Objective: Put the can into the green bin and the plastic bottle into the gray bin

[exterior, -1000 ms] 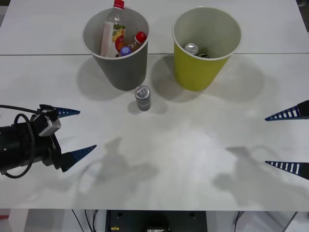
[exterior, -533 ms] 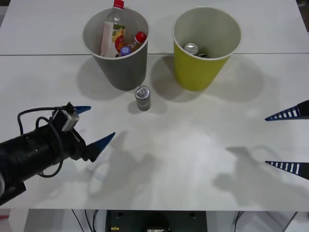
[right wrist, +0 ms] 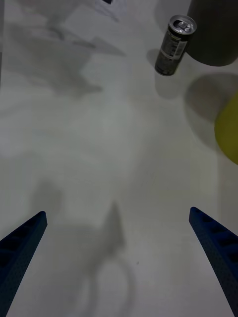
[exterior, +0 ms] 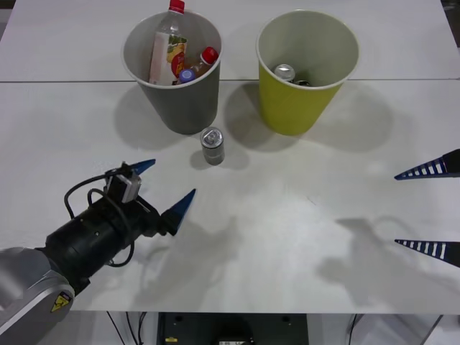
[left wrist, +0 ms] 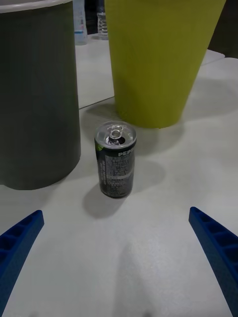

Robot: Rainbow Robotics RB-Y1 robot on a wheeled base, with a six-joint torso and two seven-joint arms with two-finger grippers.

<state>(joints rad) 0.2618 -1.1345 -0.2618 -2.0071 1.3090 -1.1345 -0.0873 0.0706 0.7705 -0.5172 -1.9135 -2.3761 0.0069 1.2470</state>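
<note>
My left gripper is wide open, holding nothing, over the table. The can stands upright just ahead of its fingertips, in front of the gray bin and near the green bin. My right gripper waits open, empty, well apart.

Front camera: high above arms, facing forward and down over tabletop. Left wrist camera: low, close, level behind left pincer, facing can just ahead. Right wrist camera: higher behind right pincer, steep downward, can far ahead. All three share can.
</note>
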